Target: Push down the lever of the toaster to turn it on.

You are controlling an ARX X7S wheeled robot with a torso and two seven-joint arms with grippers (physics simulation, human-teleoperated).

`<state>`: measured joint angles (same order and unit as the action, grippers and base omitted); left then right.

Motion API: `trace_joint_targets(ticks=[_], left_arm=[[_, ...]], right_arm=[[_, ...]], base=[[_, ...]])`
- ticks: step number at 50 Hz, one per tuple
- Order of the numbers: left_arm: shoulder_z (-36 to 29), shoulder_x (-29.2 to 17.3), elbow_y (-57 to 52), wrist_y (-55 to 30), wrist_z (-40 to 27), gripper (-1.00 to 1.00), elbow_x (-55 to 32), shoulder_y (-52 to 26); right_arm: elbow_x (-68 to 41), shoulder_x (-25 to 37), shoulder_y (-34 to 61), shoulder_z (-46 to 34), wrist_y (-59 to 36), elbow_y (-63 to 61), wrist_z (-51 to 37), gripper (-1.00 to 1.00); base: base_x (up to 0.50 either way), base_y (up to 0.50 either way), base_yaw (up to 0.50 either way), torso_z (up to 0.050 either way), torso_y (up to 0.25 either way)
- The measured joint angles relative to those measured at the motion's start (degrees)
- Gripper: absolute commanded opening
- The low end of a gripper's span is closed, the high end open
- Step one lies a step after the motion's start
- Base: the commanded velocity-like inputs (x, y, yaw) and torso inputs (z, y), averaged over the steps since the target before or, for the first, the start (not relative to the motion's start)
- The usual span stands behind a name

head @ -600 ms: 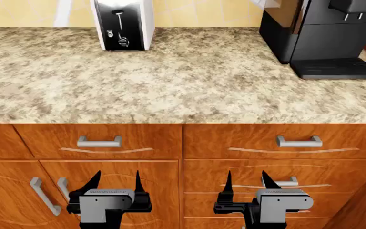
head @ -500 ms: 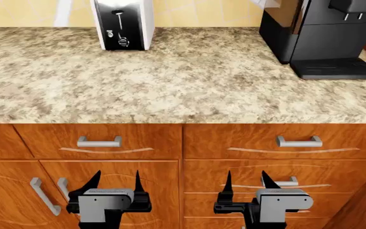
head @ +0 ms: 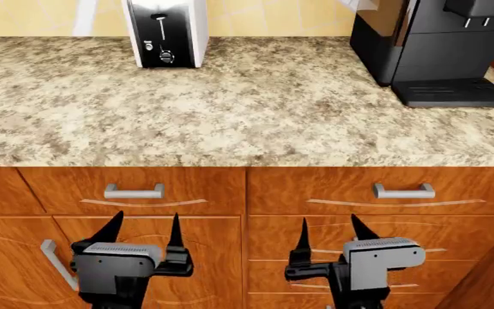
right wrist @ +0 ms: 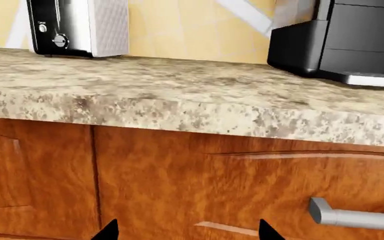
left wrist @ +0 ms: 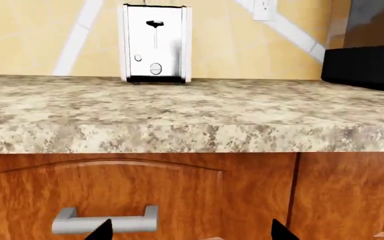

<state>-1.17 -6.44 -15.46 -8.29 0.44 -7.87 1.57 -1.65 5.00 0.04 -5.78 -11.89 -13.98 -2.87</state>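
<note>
Meanwhile toaster (head: 166, 32) back-left | coffee machine (head: 440, 48) back-right | counter (head: 247, 103) bare between

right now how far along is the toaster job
Nothing done: the lever sits at the top of its slot on the toaster. Both the left gripper and right gripper are open and empty, low by the cabinet doors. Reaching up and pressing the lever remains.
</note>
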Motion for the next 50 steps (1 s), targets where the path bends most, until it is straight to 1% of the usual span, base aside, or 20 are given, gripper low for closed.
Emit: trace_joint_targets(ticks=[6,11,19,25,37,40,44,50], left_arm=[[1.5,-1.6,-8.1,-5.1,-0.7,1.0,-3.0,-0.5],[2.7,-3.0,-15.3,-11.1,-2.0,1.0,-5.8,-2.4],[5.8,-5.2,-25.9,-22.4,-4.8,1.0,-11.2,-8.6],[9.6,-6.9,-32.1,-30.6,-7.2,1.0,-16.1,-14.1],[18.3,-10.0,-39.6,-43.8,-12.2,1.0,-26.8,-24.8],[20.7,-10.8,-40.7,-46.2,-13.4,1.0,-29.6,-26.9],[23.5,-12.2,-41.9,-48.6,-15.3,1.0,-33.2,-29.1],[25.9,-14.4,-42.9,-49.5,-18.1,1.0,-38.0,-30.3]], right_arm=[[0.6,1.0,1.3,-1.8,-7.0,-9.2,0.0,1.0],[1.2,1.6,4.3,-3.3,-14.5,-16.6,0.1,1.0],[2.0,2.5,12.8,-5.2,-28.6,-26.9,0.8,1.0],[2.6,3.2,19.5,-6.4,-38.2,-32.7,1.4,1.0],[3.9,3.9,32.0,-8.5,-54.8,-41.3,2.7,1.0],[7.1,3.2,34.2,-9.1,-57.3,-42.5,5.2,1.0],[16.6,0.6,36.4,-10.4,-59.5,-43.7,12.3,1.0],[25.2,-1.9,38.4,-11.1,-61.1,-44.7,18.9,1.0]], base=[[0.0,0.0,0.0,0.0,0.0],[0.0,0.0,0.0,0.0,0.0],[0.0,0.0,0.0,0.0,0.0],[0.0,0.0,0.0,0.0,0.0],[0.0,0.0,0.0,0.0,0.0],[0.0,0.0,0.0,0.0,0.0],[0.0,0.0,0.0,0.0,0.0],[0.0,0.0,0.0,0.0,0.0]])
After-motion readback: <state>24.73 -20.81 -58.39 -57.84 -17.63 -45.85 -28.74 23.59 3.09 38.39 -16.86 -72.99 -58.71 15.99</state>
